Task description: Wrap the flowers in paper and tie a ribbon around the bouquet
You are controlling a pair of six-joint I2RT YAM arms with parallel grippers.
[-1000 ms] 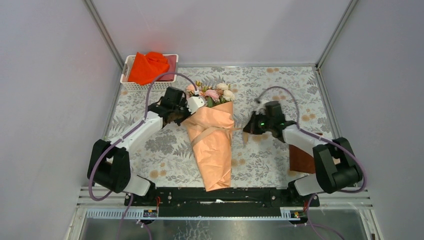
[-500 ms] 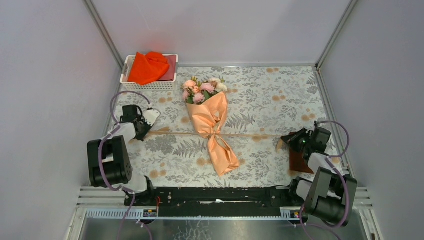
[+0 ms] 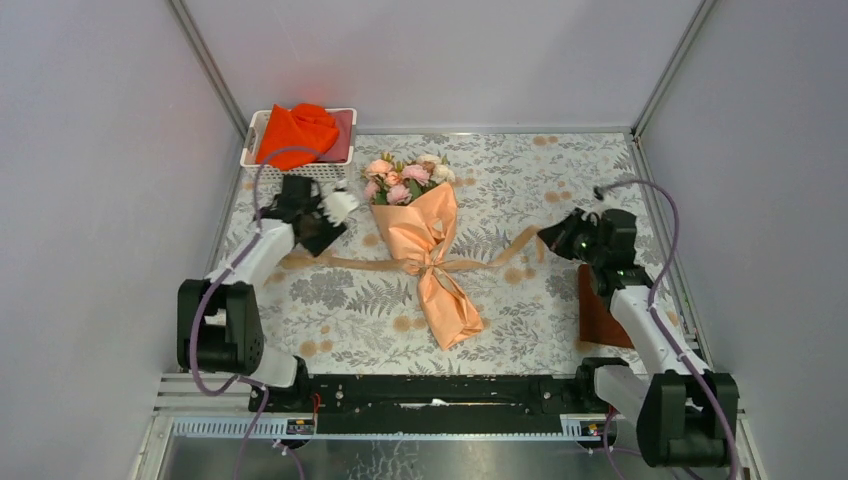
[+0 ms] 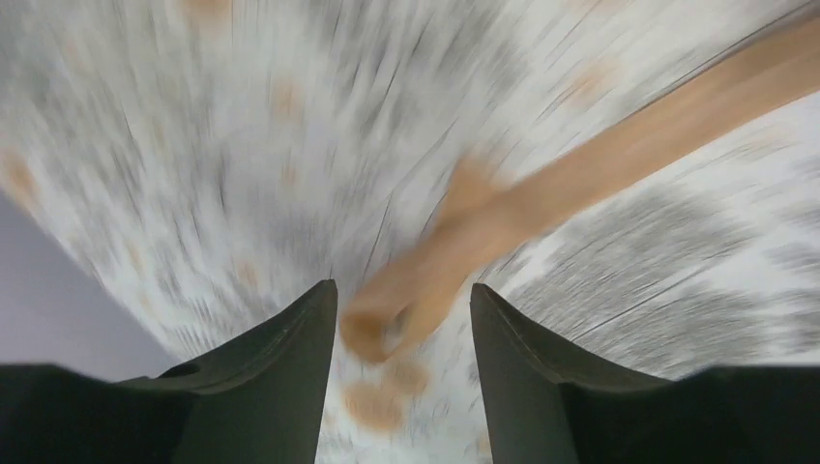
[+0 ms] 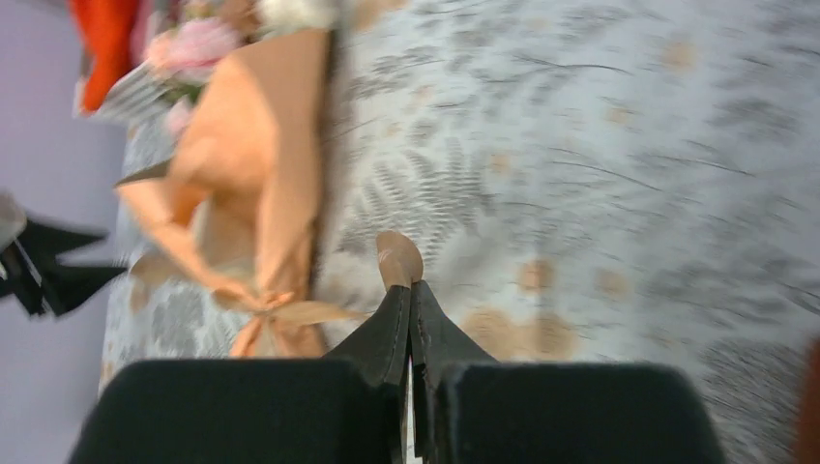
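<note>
The bouquet [image 3: 432, 250] lies in the middle of the mat, a cone of peach-orange paper [image 5: 280, 164] with the flowers [image 3: 404, 176] at its far end. The tan ribbon [image 3: 350, 263] is knotted round its waist. The ribbon's left tail lies slack on the mat, and its end [image 4: 387, 319] sits loose below the spread fingers of my left gripper [image 4: 401, 295], which is open. In the top view that gripper [image 3: 325, 222] hovers left of the blooms. My right gripper [image 5: 411, 285] is shut on the ribbon's right tail [image 5: 399, 259], right of the bouquet [image 3: 552, 238].
A white basket [image 3: 262, 168] holding a bright orange-red cloth [image 3: 298, 132] stands at the back left, just behind my left gripper. A dark red-brown flat piece [image 3: 598, 315] lies by the right arm. The grey leaf-patterned mat [image 3: 560, 180] covers the table.
My left gripper has opened, let go of the ribbon's left end and moved inward and back. The right gripper has moved inward and up, so the taut ribbon has gone slack.
</note>
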